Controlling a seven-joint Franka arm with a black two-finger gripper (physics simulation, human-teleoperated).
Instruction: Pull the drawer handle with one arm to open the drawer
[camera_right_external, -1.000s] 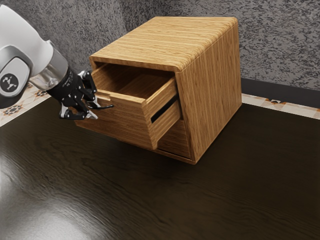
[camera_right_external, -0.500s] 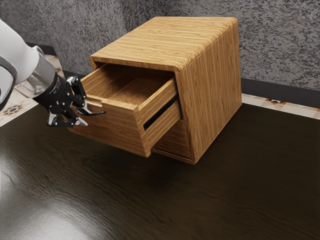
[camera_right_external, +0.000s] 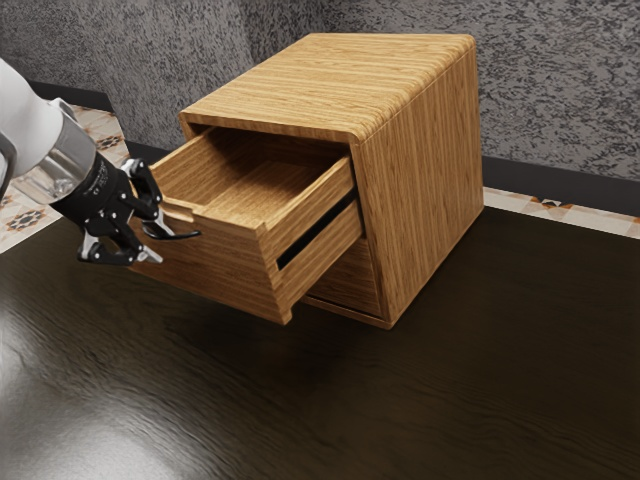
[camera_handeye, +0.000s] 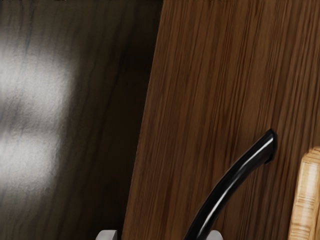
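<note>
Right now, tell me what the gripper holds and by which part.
The gripper sits on the drawer's black handle, along its curved bar, away from the end fixed to the front. Whether it clamps the bar cannot be told.

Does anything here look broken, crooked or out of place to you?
Nothing stands out. The top drawer sits pulled out squarely from the cabinet, its wood unmarked, with the gripper at its black handle.

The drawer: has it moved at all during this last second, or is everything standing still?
The drawer slid further out of the cabinet, toward the exterior view's left, and the gripper at its black handle drew back the same way with it. The cabinet and the dark table stayed where they were.
</note>
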